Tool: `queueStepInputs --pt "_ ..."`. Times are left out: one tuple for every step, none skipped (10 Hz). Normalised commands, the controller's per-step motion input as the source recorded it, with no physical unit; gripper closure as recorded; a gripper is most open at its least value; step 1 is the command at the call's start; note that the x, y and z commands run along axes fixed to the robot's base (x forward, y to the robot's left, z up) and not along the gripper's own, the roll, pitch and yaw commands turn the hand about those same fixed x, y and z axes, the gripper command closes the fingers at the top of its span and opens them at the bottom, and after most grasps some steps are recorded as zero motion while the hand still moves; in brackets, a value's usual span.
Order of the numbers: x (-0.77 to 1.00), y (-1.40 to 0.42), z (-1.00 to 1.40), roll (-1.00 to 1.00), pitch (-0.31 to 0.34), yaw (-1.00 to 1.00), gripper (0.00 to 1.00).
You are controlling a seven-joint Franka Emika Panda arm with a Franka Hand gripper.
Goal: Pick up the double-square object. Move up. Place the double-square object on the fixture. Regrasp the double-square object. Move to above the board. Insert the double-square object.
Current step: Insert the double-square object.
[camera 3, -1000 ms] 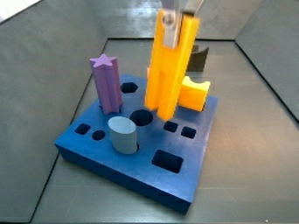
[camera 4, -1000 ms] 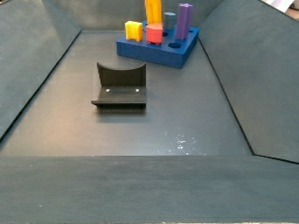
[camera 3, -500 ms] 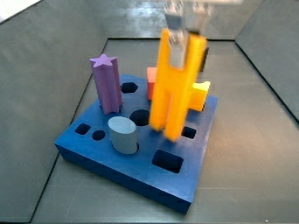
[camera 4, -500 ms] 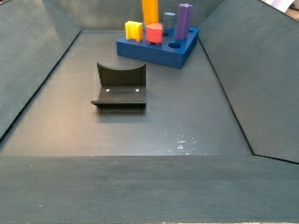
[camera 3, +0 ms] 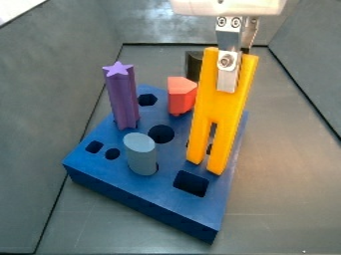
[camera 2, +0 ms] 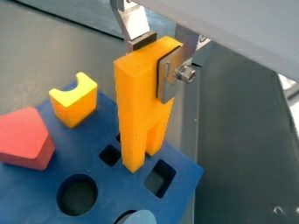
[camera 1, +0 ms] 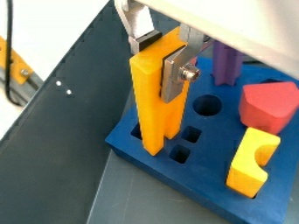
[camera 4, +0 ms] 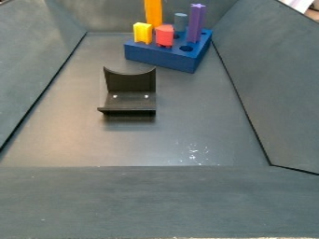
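The double-square object [camera 3: 218, 108] is a tall yellow-orange bar held upright just above the blue board [camera 3: 134, 184]. Its two legs hover near a pair of small square holes. My gripper [camera 3: 229, 48] is shut on the bar's top end, and in both wrist views the silver fingers [camera 1: 180, 70] [camera 2: 176, 68] clamp the bar [camera 1: 158, 109] [camera 2: 142, 105]. In a side view the bar [camera 4: 152, 8] hangs over the board [camera 4: 173, 58] at the far end. The dark fixture [camera 4: 129, 91] sits on the floor, well away from the board.
On the board stand a purple star-topped peg [camera 3: 122, 95], a red peg [camera 3: 181, 94] and a pale grey cylinder [camera 3: 140, 152]. A short yellow notched block [camera 1: 251, 157] stands beside the red peg [camera 1: 268, 103]. Sloping grey walls [camera 4: 44, 84] enclose the floor.
The gripper has carried the bar sideways across the board and lowered it. The bar was over a round hole near the notched block; now its legs hover near the small square holes.
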Motion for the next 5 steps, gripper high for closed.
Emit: queueStepInputs --pt "0.0 0.11 0.0 -0.03 0.0 0.0 1.0" --pt "0.05 0.6 0.1 -0.12 0.009 0.36 1.0" --pt "0.0 0.48 0.1 -0.13 0.0 0.38 1.0" --pt "0.0 0.17 0.01 -0.09 0.0 0.24 1.0" --pt "-0.03 -0.05 -0.03 0.0 -0.006 0.12 1.0"
